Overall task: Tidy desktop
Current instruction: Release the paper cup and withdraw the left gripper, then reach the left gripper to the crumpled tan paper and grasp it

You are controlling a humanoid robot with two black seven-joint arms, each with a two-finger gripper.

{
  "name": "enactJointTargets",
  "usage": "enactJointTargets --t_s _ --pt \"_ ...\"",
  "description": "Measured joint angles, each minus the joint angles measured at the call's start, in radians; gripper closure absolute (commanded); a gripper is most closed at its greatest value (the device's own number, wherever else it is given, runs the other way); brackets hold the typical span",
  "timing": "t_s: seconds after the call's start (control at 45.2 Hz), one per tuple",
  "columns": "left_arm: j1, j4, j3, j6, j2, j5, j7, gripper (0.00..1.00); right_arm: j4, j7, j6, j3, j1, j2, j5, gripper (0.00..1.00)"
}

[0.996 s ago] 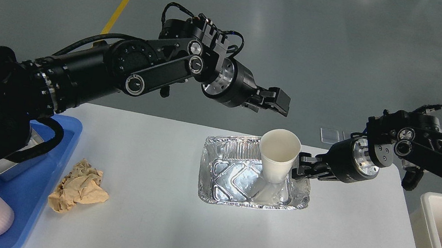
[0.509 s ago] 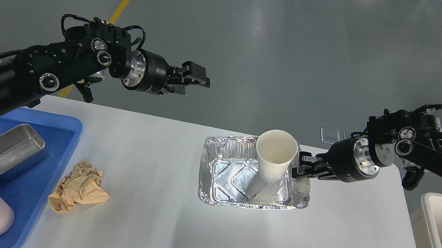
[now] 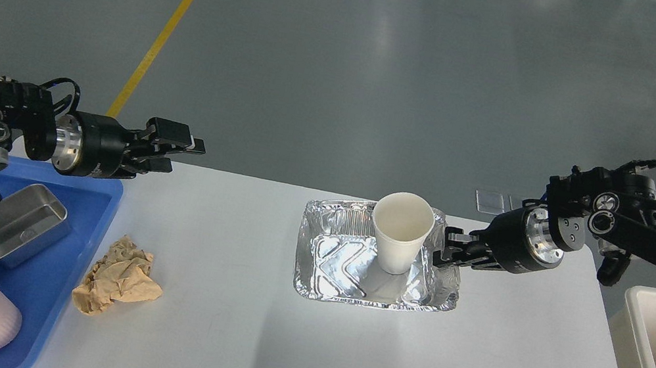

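meanwhile swung far out to the left and down within the last second: left gripper (image 3: 171,148), formerly high above the foil tray (image 3: 379,258), now lower but still well above the back left edge of the counter (image 3: 274,348), just beyond the blue tray (image 3: 100,192). fingers (image 3: 173,133) a little apart, holding nothing, touching nothing. probably clearing away from the middle, perhaps toward the crumpled brown paper (image 3: 118,277) lying on the counter just beside the blue tray.

shifted slightly: white paper cup (image 3: 400,231), upright with its base in the foil tray. seems to rest there. right gripper (image 3: 447,249) close against the cup's right side clamped on the tray's rim; fingers dark and partly hidden.

still left to clear: foil tray with cup, held up over the counter near the back middle, brown paper at front left. judged partway done, with the cream bin (image 3: 641,343) at the right a likely place for the rubbish.
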State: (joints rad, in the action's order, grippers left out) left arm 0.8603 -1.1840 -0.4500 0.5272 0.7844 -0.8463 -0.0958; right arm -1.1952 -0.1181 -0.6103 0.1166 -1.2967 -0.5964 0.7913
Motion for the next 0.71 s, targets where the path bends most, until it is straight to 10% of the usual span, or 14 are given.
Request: enactJointTargets --t_s 0.708 --pt "-0.065 -0.278 -0.072 0.154 0.591 0.006 -0.009 0.17 0.003 0.000 -0.002 0.000 0.036 0.019 0.007 1.00"
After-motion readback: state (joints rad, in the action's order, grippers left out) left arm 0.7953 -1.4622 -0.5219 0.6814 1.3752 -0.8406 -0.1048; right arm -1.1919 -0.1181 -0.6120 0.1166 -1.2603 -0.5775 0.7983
